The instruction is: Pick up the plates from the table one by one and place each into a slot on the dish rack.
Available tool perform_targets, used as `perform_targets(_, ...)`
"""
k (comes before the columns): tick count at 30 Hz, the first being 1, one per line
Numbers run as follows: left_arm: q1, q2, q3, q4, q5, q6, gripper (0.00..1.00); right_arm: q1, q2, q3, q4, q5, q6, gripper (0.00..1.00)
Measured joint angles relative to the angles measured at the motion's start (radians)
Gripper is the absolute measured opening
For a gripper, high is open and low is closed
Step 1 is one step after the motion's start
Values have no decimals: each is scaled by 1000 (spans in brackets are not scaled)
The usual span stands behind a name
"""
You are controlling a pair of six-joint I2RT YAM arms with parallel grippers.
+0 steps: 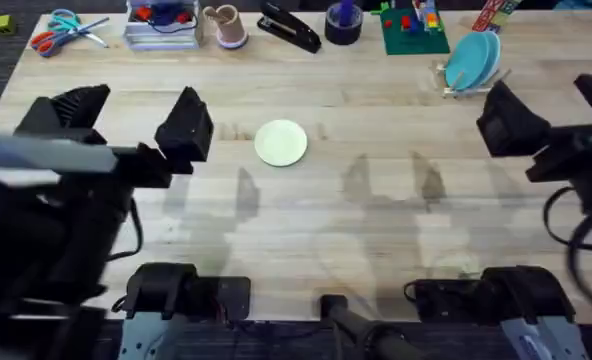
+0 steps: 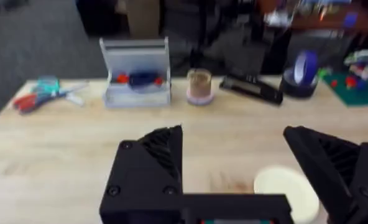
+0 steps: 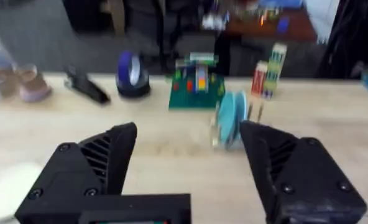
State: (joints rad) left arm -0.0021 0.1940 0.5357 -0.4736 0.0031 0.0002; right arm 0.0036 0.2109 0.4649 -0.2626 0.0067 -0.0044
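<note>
Plates: one pale cream-yellow plate (image 1: 280,142) lies flat on the bench, round, plain and unmarked, a little left of the middle; light teal plates (image 1: 473,60) stand on edge in the rack at the far right.
Cream plate up close: from the left wrist it shows as a pale disc (image 2: 288,190) on the wood, partly behind one black finger.
Dish rack: small pale wooden dish rack (image 1: 454,82) with thin upright pegs, near the far right edge; the teal plates (image 3: 230,119) stand in it side by side, tilted slightly.
Bench: light wooden bench (image 1: 356,220) of pale planks with visible grain.
Left claw: left claw (image 1: 141,125) hovers just left of the cream plate, not touching it, black fingers spread wide and holding nothing.
Right claw: right claw (image 1: 551,100) sits at the right side, near the rack but apart from it, fingers also spread with nothing between them.
Far edge of bench: scissors (image 1: 64,30), a clear plastic tray (image 1: 161,25) of small items, a small cup (image 1: 226,25), a black stapler (image 1: 289,28), a roll of blue tape (image 1: 343,22) and a green board with toy bricks (image 1: 414,30), all well apart from the cream plate.
</note>
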Motion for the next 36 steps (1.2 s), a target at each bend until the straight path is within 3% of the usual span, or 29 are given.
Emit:
perform_targets(9,0,356,348,-352,-3,0,991,0,324,285,-310,-4,0,993)
perform_targets(15,0,563,498,-522,1,0,991,0,527,403,-440,-36,0,994)
perform_targets(21,0,720,557,-592,18,0,993,0,636,455,-480,-104,0,995)
perform_targets(30,0,811,558,-612,71,0,995,0,678,456,-486,-127,0,995)
perform_targets(31,0,815,558,-612,74,-1,938,0,679,456,-486,-128,0,993)
perform_targets(36,0,828,558,-608,86,0,143,0,679,457,-486,-128,0,993)
